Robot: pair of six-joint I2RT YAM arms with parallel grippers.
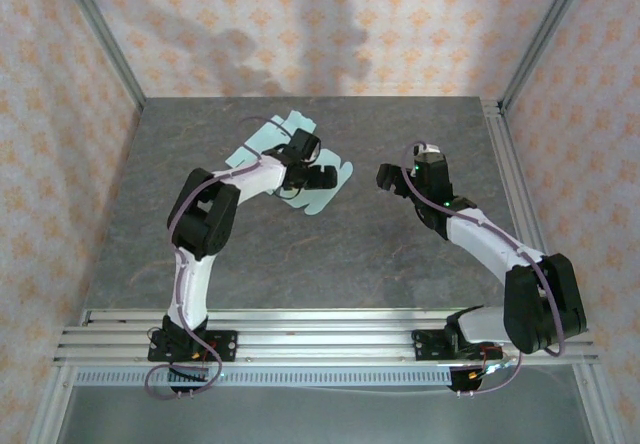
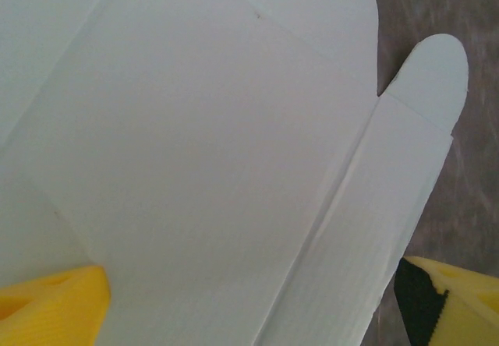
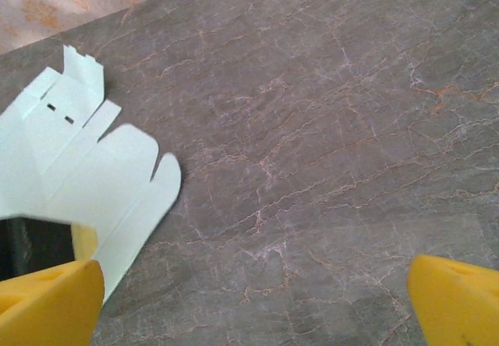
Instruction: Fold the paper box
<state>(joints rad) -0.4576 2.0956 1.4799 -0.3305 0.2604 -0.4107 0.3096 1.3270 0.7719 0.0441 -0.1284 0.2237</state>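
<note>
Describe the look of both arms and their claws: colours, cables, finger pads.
The left arm and right arm both have white links with bulky black joint housings, and a thin lilac cable loops along each from base to wrist. From above, the left claw and right claw look black. Up close, their fingers are bright yellow, one with a black sawtoothed pad.

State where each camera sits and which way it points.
Top external: above and behind, looking down on the table; both arms, left claw over the paper box, right claw apart.
Left wrist: close above the paper box, facing down; its yellow fingers.
Right wrist: low, facing across the table; its yellow fingers.
Both wrists share the rounded tab.
</note>
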